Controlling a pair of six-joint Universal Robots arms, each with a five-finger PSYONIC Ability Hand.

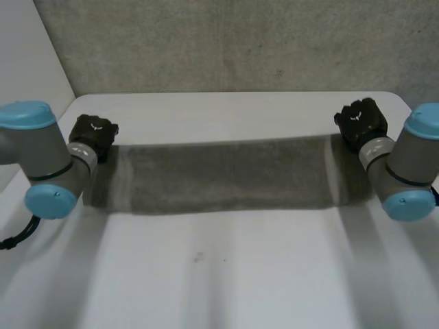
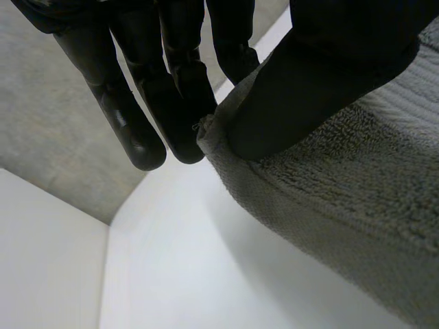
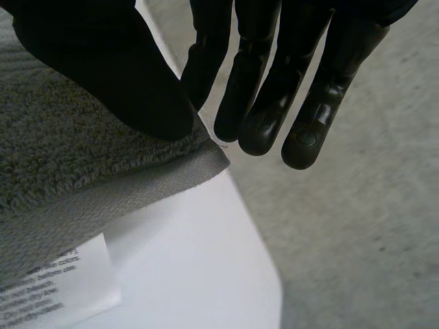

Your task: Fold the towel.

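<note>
A grey towel (image 1: 219, 175) stretches as a long band across the far half of the white table (image 1: 226, 274), from one hand to the other. My left hand (image 1: 92, 133) is at the towel's left far corner. In the left wrist view its thumb (image 2: 322, 82) pinches the towel corner (image 2: 226, 147) against the fingers (image 2: 185, 103), with the corner raised off the table. My right hand (image 1: 360, 123) is at the right far corner. There its thumb (image 3: 103, 68) pinches the towel (image 3: 68, 164) against its fingers (image 3: 254, 89). A white care label (image 3: 48, 281) hangs under that corner.
A grey wall (image 1: 226, 41) rises just behind the table's far edge. A white panel (image 1: 27, 62) stands at the left. The table's rounded far right corner (image 3: 264, 274) lies beyond my right hand. The near half of the table is bare white surface.
</note>
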